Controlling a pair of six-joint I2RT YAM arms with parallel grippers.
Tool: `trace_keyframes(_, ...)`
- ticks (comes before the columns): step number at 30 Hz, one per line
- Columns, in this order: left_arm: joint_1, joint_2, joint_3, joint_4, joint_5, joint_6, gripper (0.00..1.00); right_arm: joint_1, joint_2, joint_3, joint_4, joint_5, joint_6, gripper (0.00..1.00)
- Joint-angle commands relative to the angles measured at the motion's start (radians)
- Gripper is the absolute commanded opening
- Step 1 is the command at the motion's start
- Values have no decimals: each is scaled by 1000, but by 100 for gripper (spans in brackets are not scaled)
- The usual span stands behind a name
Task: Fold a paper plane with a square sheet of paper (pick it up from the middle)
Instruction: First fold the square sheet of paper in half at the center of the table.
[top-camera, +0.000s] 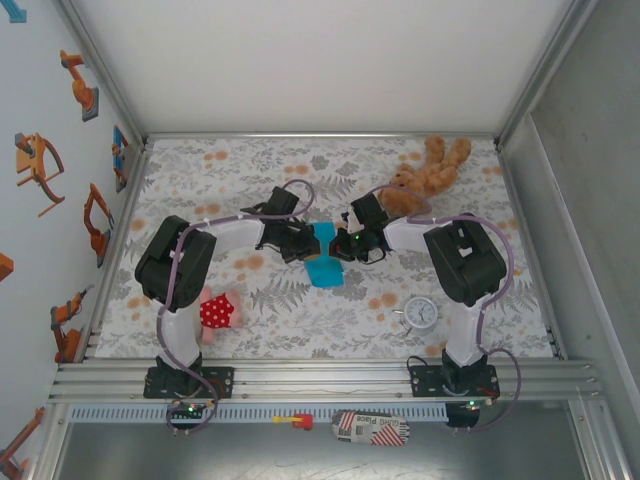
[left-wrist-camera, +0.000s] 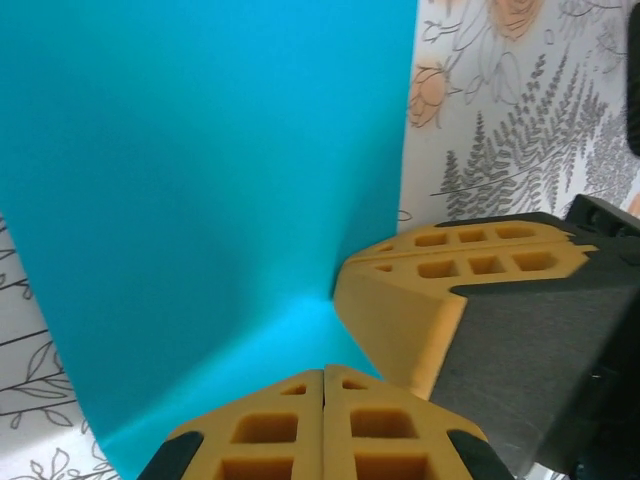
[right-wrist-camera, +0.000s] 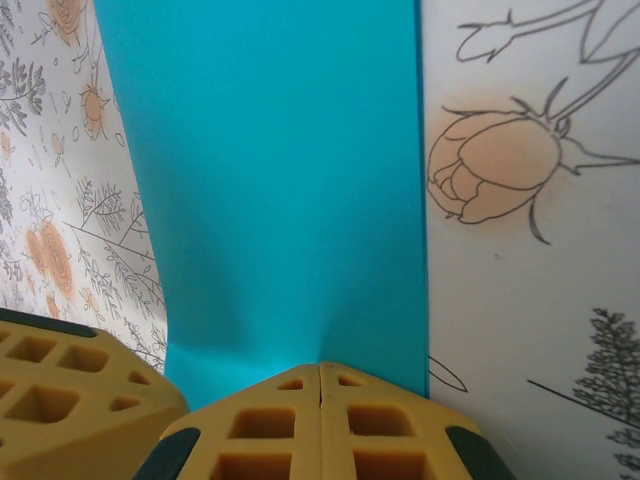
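The square sheet of paper (top-camera: 324, 270), turquoise-blue, hangs between my two grippers over the middle of the flowered table (top-camera: 200, 170). My left gripper (top-camera: 308, 245) and right gripper (top-camera: 340, 245) meet tip to tip at the sheet. In the left wrist view the paper (left-wrist-camera: 200, 200) spreads away from my shut left gripper (left-wrist-camera: 323, 372), creased at the tips, with the right gripper's yellow fingers (left-wrist-camera: 420, 300) close beside. In the right wrist view the paper (right-wrist-camera: 280, 180) runs as a straight-edged strip from my shut right gripper (right-wrist-camera: 320, 366), and the left gripper's fingers (right-wrist-camera: 60, 390) sit at the lower left.
A brown teddy bear (top-camera: 430, 175) lies at the back right. A small round white clock (top-camera: 421, 313) stands near the right arm's base. A red dotted object (top-camera: 217, 311) sits by the left arm's base. Enclosure walls bound the table on three sides.
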Motion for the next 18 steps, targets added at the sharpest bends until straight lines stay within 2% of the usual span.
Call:
trace_keyframes(1,-1,16,-29,3,19,-17,2,-12,153,-109,-250,285,-8,0)
trace_keyframes(12,14,9,-100,-19,-10,6,2,-15,159,-110,-254,289,-12,0)
trace_keyframes(18,66,-40,-209,-3,-5,35,2,-18,161,-111,-252,291,-13,0)
